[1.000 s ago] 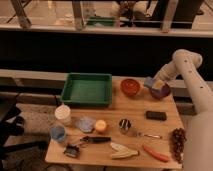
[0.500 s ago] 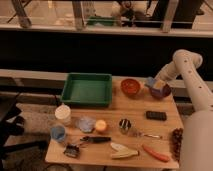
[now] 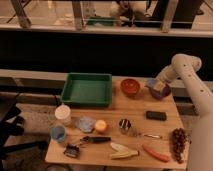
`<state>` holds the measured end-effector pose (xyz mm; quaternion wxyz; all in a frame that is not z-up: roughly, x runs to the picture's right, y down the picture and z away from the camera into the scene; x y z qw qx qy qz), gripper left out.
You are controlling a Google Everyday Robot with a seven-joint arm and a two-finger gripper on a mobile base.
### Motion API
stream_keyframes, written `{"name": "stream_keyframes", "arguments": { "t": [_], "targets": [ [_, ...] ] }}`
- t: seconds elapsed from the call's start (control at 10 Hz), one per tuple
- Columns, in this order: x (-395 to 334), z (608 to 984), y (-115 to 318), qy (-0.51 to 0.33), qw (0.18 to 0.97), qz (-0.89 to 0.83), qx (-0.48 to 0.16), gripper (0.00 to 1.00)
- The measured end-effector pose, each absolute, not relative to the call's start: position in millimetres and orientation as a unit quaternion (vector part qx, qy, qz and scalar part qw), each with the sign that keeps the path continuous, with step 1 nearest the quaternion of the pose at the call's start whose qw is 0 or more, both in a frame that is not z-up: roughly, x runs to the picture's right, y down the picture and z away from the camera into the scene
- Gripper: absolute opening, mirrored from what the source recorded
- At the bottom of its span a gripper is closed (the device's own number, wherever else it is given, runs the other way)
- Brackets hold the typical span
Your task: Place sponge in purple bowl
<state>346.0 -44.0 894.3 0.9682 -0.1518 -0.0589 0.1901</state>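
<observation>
While your arm reached in from the right side of the counter (image 3: 142,104), the end effector (image 3: 158,83) sat right over the purple bowl (image 3: 163,95) at the back right corner, and you had the yellowish sponge (image 3: 160,87) down at the bowl's mouth, directly beneath the end effector. How wide the end effector was parted, and whether it gripped the sponge, I could not tell, since the two merged into one shape above the rim. Just left of the purple bowl stood the red bowl (image 3: 130,86), close beside it but apart, and further left lay the green tray (image 3: 87,89), taking up the back left of the counter. In front of the purple bowl, a flat black object (image 3: 156,115) lay on the wood. You had a dark bunch of grapes (image 3: 178,142) at the front right edge, with a carrot-like orange piece (image 3: 155,153) and a banana (image 3: 122,151) along the front. A small metal cup (image 3: 125,124) stood mid-counter, an orange ball (image 3: 101,125) to its left, then a white cup (image 3: 63,113) and a blue cup (image 3: 58,132) at the left edge.
</observation>
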Motion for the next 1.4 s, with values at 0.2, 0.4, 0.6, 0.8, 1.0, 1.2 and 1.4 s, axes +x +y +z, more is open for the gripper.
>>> {"name": "stream_keyframes", "arguments": {
  "t": [0.2, 0.4, 0.6, 0.8, 1.0, 1.2, 1.4],
  "targets": [
    [350, 898, -43, -0.053, 0.97, 0.191, -0.144, 0.0],
    [354, 902, -44, -0.045, 0.971, 0.19, -0.135, 0.0],
    [360, 908, -44, -0.033, 0.974, 0.188, -0.126, 0.0],
    [373, 914, -43, -0.017, 0.975, 0.187, -0.116, 0.0],
    [385, 918, -45, -0.006, 0.976, 0.19, -0.108, 0.0],
    [390, 921, -45, -0.001, 0.976, 0.192, -0.104, 0.0],
    [390, 927, -48, 0.0, 0.976, 0.194, -0.101, 0.0]
  ]
}}
